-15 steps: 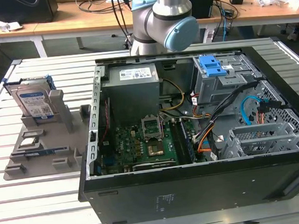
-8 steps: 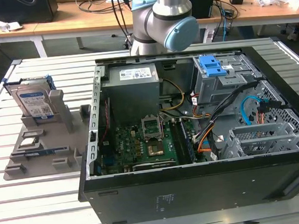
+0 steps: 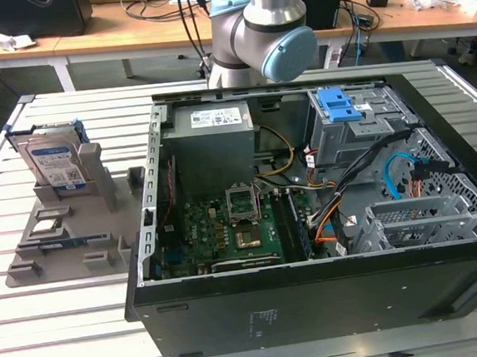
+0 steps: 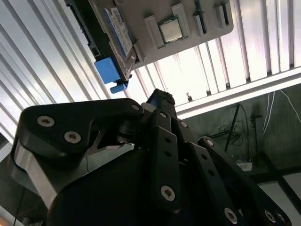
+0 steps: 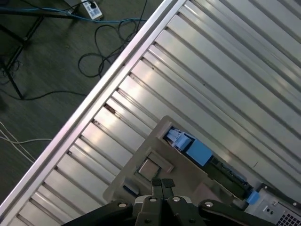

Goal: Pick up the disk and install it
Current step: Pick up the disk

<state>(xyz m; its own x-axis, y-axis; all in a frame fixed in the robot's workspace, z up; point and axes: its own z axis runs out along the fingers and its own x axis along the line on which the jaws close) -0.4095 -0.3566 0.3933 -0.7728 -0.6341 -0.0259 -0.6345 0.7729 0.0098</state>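
Disk (image 3: 53,161) stands on edge, nine o'clock of the computer case (image 3: 316,301) in the exterior view. Gripper (image 5: 162,182), fingers together and empty, should open and square to its flat faces.

Exterior view above computer case (image 3: 317,309), both wrist views sharing tray (image 4: 187,12) (image 5: 183,165)

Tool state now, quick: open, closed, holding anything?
Tool: closed, holding nothing. The disk stands upright in the grey holder, apart from it.
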